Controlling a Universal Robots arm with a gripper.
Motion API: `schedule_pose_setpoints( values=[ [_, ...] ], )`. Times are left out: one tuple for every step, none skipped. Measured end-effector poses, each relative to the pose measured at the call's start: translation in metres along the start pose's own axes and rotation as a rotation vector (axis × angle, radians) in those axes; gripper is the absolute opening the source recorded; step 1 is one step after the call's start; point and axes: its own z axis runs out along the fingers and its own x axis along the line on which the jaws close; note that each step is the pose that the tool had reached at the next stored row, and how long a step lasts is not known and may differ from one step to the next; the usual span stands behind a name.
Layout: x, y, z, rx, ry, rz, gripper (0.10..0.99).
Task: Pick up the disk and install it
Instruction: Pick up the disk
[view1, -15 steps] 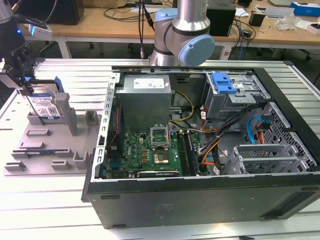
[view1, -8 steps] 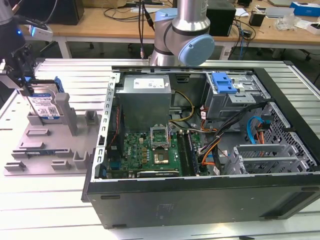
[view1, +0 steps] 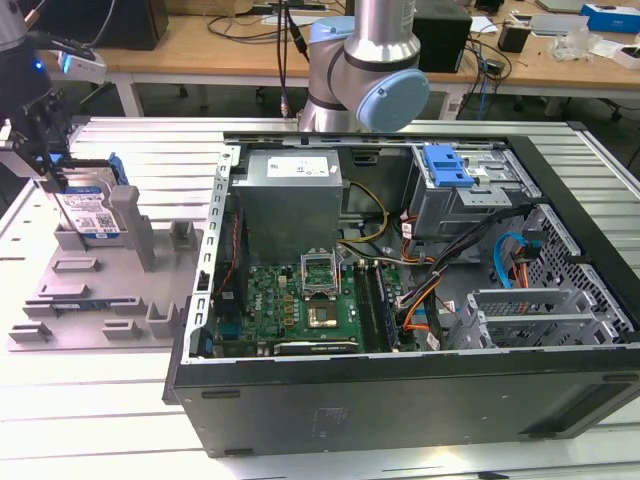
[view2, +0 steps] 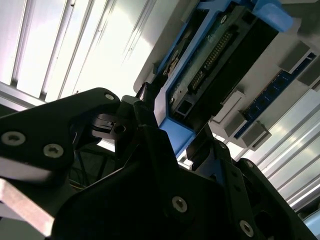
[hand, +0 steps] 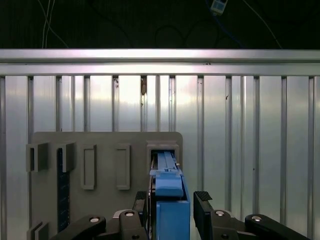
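A slatted metal table (view1: 100, 420) is seen carrying everything. The largest item on it is an open computer case (view1: 400, 392), lying on its side with its interior exposed. Inside it, a grey power supply (view1: 290, 195) is set at the far end, a green motherboard (view1: 300, 310) lies below it, and a metal drive cage (view1: 470, 205) topped by a blue latch piece (view1: 447, 165) is placed toward the exterior view's right. Loose cables (view1: 440, 285) are draped between the motherboard and the cage.

Just beside the case, on the exterior view's left, a grey fixture tray (view1: 95, 300) is laid flat. The disk (view1: 88, 212) is held upright on its edge in a slot at the tray's far side. A narrow dark-blue board (hand: 61, 185) is seated in another slot, and two upright slots (hand: 89, 166) between it and the disk are unoccupied.

In the first wrist view the gripper (hand: 172, 199) is positioned over the disk's top edge. Its fingers (hand: 202, 200) are set apart, one on each side of the blue carrier frame, and a thin dark gap is visible between one finger and the frame. Bare table slats are left open beyond the tray's far edge and to both sides of it.
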Motion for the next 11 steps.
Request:
schedule_pose_setpoints(
  values=[
    [0.0000, 0.0000, 0.0001, 0.000, 0.0000, 0.000, 0.498],
    [0.0000, 0.0000, 0.0001, 0.000, 0.0000, 0.000, 0.498],
    [0.0000, 0.0000, 0.0001, 0.000, 0.0000, 0.000, 0.498],
    [0.0000, 0.0000, 0.0001, 0.000, 0.0000, 0.000, 0.498],
    [0.0000, 0.0000, 0.0001, 0.000, -0.0001, 0.000, 0.498],
    [0.0000, 0.0000, 0.0002, 0.000, 0.0000, 0.000, 0.369],
    [0.0000, 0.0000, 0.0002, 0.000, 0.0000, 0.000, 0.369],
    [0.0000, 0.0000, 0.0002, 0.000, 0.0000, 0.000, 0.369],
    [0.0000, 0.0000, 0.0003, 0.000, 0.0000, 0.000, 0.369],
    [0.0000, 0.0000, 0.0003, 0.000, 0.0000, 0.000, 0.369],
    [0.0000, 0.0000, 0.0003, 0.000, 0.0000, 0.000, 0.369]
  ],
)
